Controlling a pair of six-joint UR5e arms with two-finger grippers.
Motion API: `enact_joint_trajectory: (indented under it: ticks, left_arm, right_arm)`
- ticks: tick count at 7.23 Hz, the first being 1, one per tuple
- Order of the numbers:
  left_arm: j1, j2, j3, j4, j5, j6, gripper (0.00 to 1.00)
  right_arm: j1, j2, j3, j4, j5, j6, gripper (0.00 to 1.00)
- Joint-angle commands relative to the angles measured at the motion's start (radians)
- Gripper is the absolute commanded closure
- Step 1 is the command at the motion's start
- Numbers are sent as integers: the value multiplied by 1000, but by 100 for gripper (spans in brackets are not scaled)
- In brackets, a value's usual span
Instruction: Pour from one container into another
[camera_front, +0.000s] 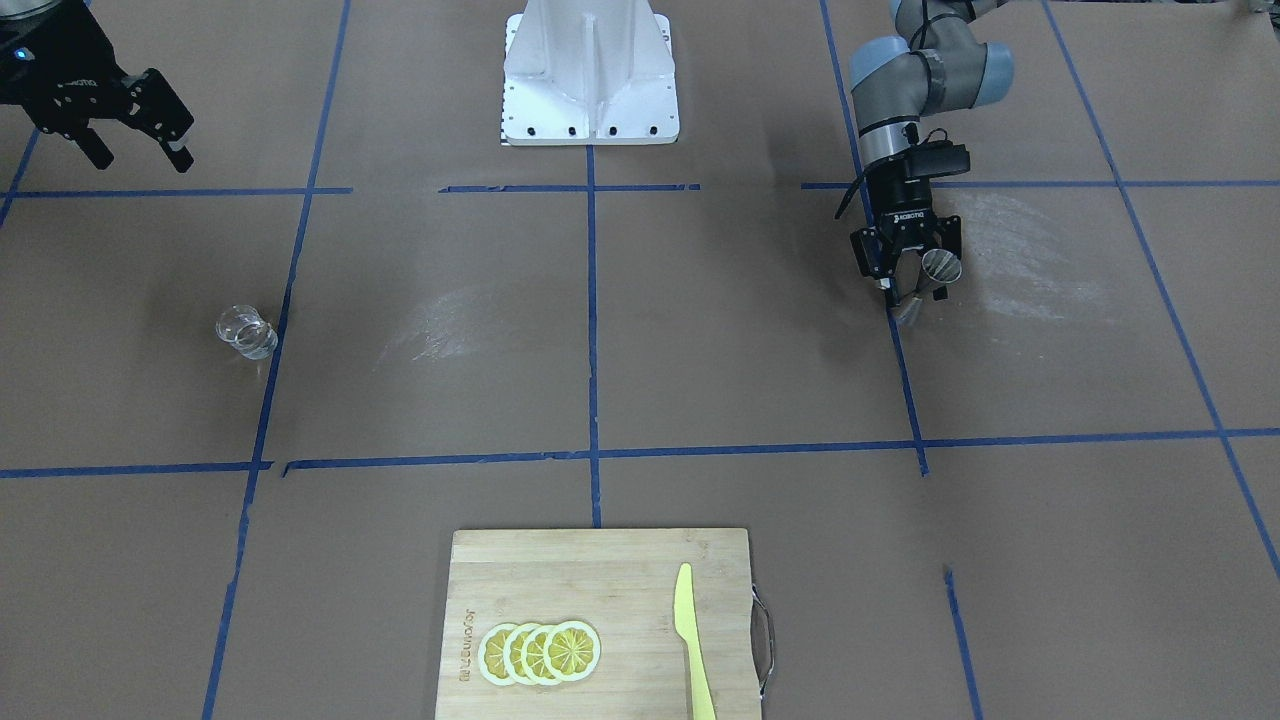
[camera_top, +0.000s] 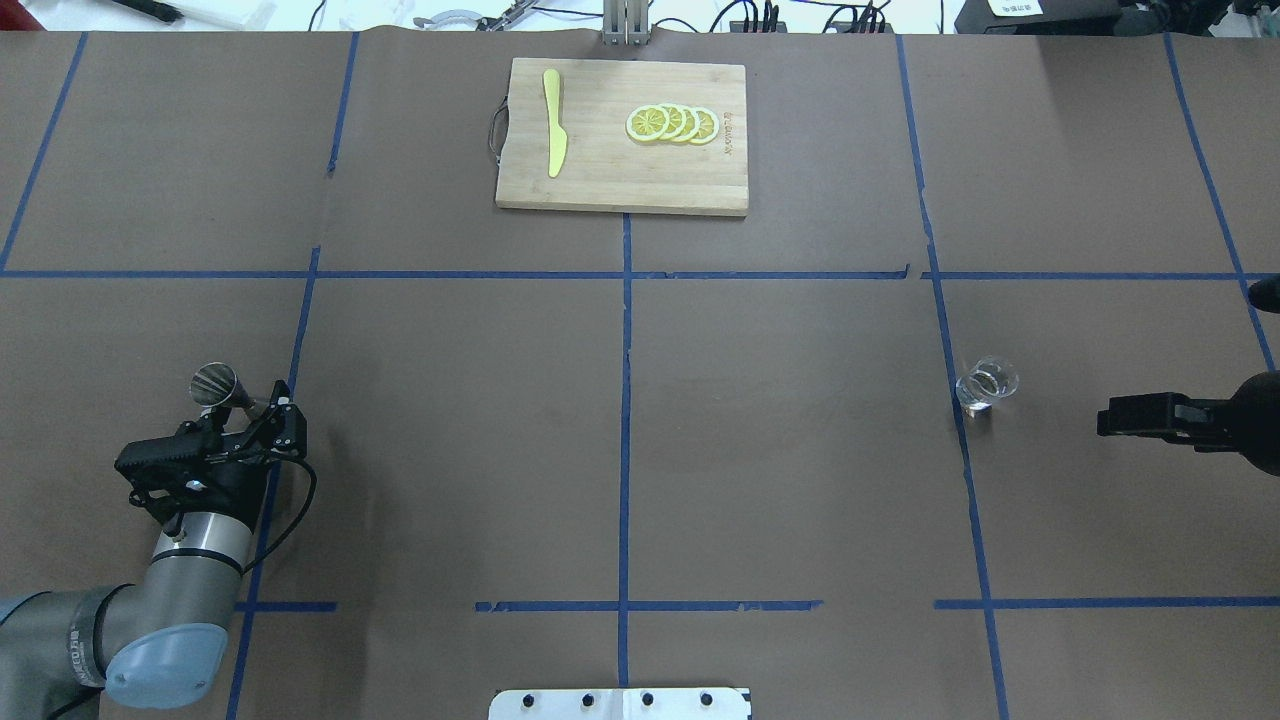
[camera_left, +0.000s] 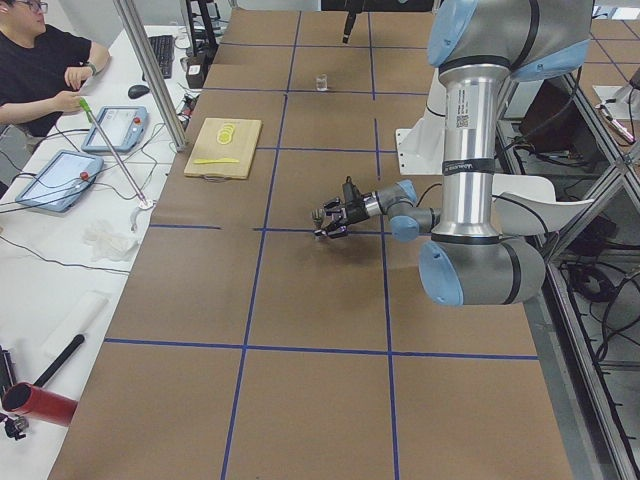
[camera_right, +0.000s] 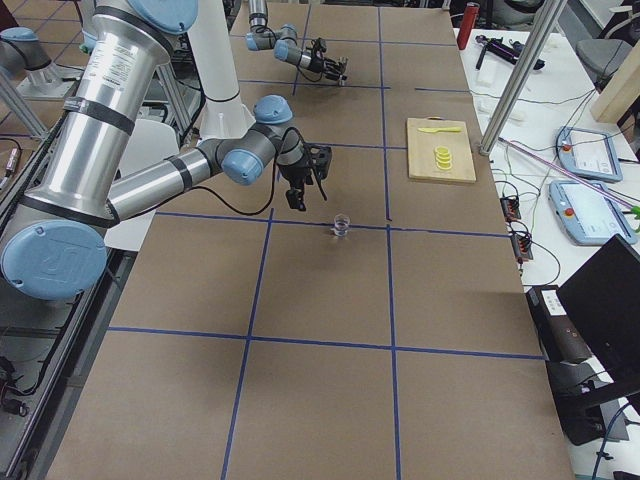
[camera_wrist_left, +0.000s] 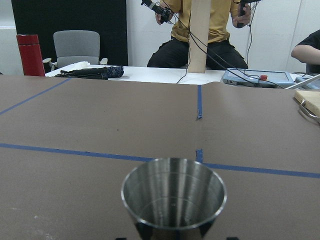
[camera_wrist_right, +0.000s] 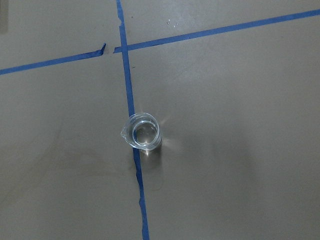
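The left gripper (camera_front: 913, 283) is closing on the jigger (camera_wrist_left: 173, 197) at its narrow waist from the side, mouth up and open toward the wrist camera; the coming hold looks meant to keep the receiving cup steady and level; whether its foot touches the table I cannot tell. The right gripper (camera_front: 142, 158) hangs empty with fingers spread; the glass (camera_wrist_right: 142, 131) stands upright on a tape line directly below its camera, well apart from the fingers, so it likely needs a descent and a side grasp before any pour; the jigger sits far off toward the robot's left side. Brown paper (camera_front: 740, 330) gridded with blue tape (camera_front: 592, 350) covers the table; a board (camera_top: 600, 185) with lemon slices (camera_top: 672, 123) and a yellow knife (camera_top: 553, 135) lies well ahead of both grippers; an operator (camera_left: 40, 55) sits at a white bench (camera_left: 70, 250) beyond the left gripper.
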Motion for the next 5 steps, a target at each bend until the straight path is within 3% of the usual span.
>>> enact_joint_trajectory:
  ticks: [1,5]
  left_arm:
    - [-19,-5,5,-2,0,7,35]
    - [-27,-7,11,-2,0,23,36]
  right_arm:
    - [-1,1,0,0,1,0,0]
    - [-1,1,0,0,4,0,0]
